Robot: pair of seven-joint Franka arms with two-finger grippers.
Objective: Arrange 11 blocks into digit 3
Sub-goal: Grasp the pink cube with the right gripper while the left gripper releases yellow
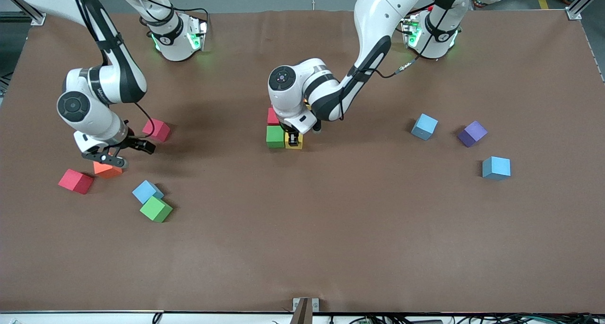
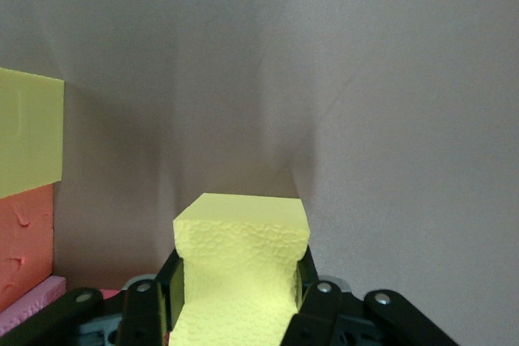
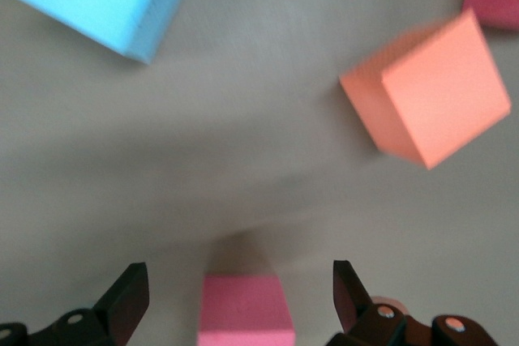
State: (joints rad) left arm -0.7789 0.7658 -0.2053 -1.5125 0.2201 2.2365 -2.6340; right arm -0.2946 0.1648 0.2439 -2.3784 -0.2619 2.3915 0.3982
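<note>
The left gripper [image 1: 293, 140] is down at the middle of the table [image 1: 302, 248], its fingers [image 2: 312, 301] pinching a yellow cube [image 1: 295, 142] between them; in the left wrist view the foam [image 2: 241, 269] bulges past the fingertips, squeezed at its sides. That cube sits just beside a green cube [image 1: 275, 136], toward the left arm's end of it, with a red cube [image 1: 272, 117] touching the green one and farther from the front camera. The right gripper [image 1: 119, 153] hangs over the right arm's end of the table with its fingers [image 3: 130, 297] spread wide and holding nothing. In the right wrist view a pink cube [image 3: 244, 309] lies between the fingertips but below them, on the table, touched by neither. Below that gripper in the front view are an orange cube [image 1: 108, 169], a second red cube [image 1: 75, 180], a blue cube [image 1: 146, 190] and a second green cube [image 1: 156, 209] touching it. Toward the left arm's end lie two more blue cubes [image 1: 424, 126] [image 1: 496, 168] and a purple cube [image 1: 472, 133], apart from one another.
</note>
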